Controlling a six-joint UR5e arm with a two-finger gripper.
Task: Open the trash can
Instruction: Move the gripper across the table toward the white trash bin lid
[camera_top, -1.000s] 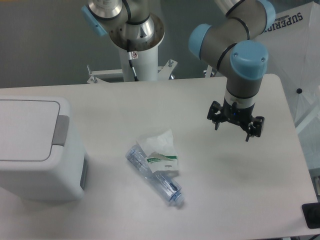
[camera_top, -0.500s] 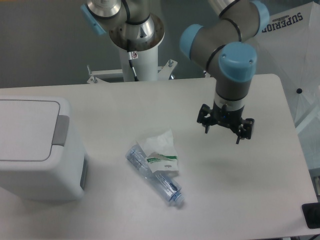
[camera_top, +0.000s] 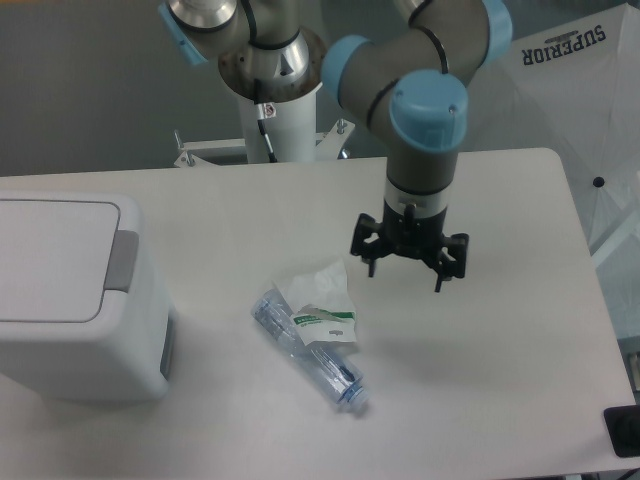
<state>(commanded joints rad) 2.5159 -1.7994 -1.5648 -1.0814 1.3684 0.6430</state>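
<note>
Bin (camera_top: 70, 300): white, boxy, flat lid shut, grey push-strip at its right edge; claw (camera_top: 405, 270) spread open, empty, well apart.

The arm has swung leftward across the worktop, carrying the end effector (camera_top: 405, 264) away from the right edge and toward the middle. Its fingers, spread apart as before, now hang just right of the crumpled wrapper (camera_top: 318, 300) and closer to the trash can (camera_top: 75, 300) than earlier.
</note>
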